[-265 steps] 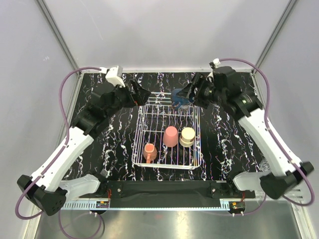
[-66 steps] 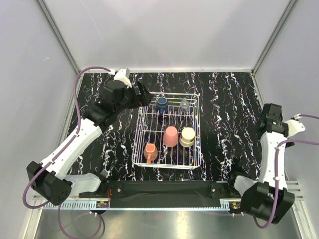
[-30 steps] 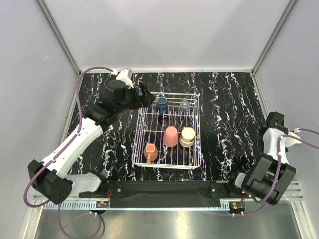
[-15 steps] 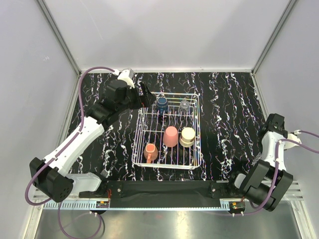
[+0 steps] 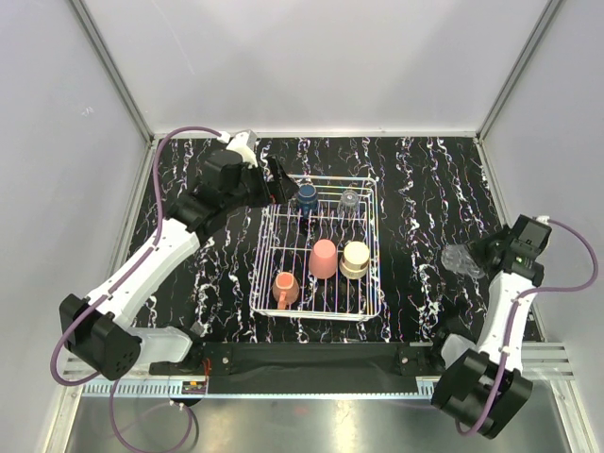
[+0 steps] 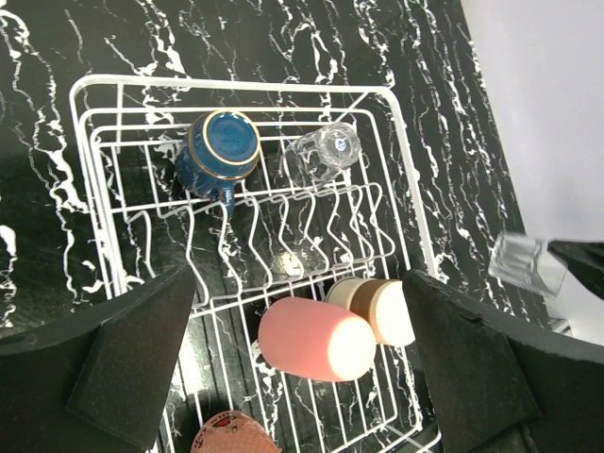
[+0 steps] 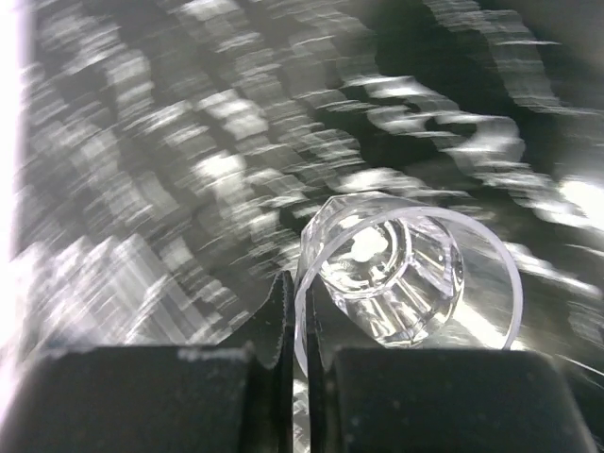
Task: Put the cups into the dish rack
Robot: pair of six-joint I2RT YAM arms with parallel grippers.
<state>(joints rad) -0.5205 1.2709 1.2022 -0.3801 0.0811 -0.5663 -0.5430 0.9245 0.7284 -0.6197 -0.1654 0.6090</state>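
The white wire dish rack (image 5: 263,247) sits mid-table. In it are a dark blue cup (image 5: 307,197), a clear glass (image 5: 349,200), a pink tumbler (image 5: 324,258), a cream cup (image 5: 356,259) and an orange mug (image 5: 283,286). My left gripper (image 5: 280,186) hangs open over the rack's far left corner, looking down on the blue cup (image 6: 220,151) and pink tumbler (image 6: 316,338). At the right, my right gripper (image 5: 481,257) holds a second clear glass (image 5: 462,258) above the table. In the right wrist view, this gripper (image 7: 302,321) is shut on the glass (image 7: 396,274), pinching its rim.
The black, white-veined table (image 5: 425,189) is boxed in by white walls with metal posts at the far corners. A black bar (image 5: 311,357) runs along the near edge between the arm bases. The held glass (image 6: 524,264) shows right of the rack (image 6: 90,179).
My right gripper has shut on the clear glass and lifted it off the table's right edge, swinging it left toward the rack. The left arm has barely moved.
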